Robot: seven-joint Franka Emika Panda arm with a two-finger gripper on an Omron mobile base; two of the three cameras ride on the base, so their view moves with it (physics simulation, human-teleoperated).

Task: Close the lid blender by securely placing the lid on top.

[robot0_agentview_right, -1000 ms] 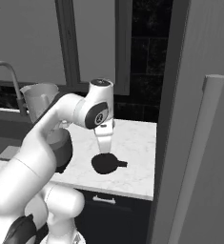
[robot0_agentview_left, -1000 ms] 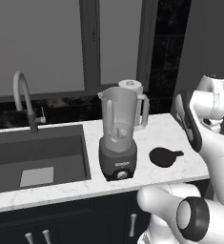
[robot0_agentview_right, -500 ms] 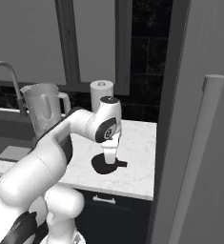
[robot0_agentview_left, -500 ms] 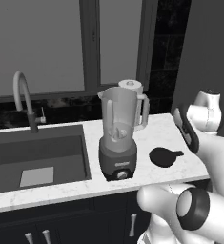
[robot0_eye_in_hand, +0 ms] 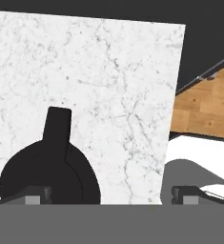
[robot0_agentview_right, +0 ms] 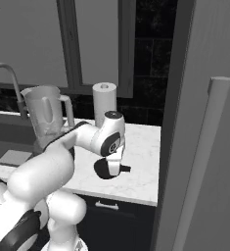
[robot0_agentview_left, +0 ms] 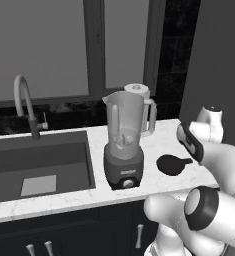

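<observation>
- Table (robot0_agentview_left: 159, 182): marble slab across the middle of the left base view, with a sink (robot0_agentview_left: 39, 162) at its left.
- Blender (robot0_agentview_left: 124, 145): upright at frame centre, jar open on top, no lid on it.
- Roll (robot0_agentview_right: 104, 103): white, standing behind the jar.
- Lid (robot0_agentview_left: 172, 164): black disc flat on the table, right of the blender and apart from it; lower left in the hand view, tab pointing up.
- Gripper (robot0_eye_in_hand: 108, 194): just above the lid, fingers (robot0_eye_in_hand: 37, 194) spread wide and empty.
- Step, as I judge it: reaching for the lid. Next, centre over the disc, descend, close.
</observation>
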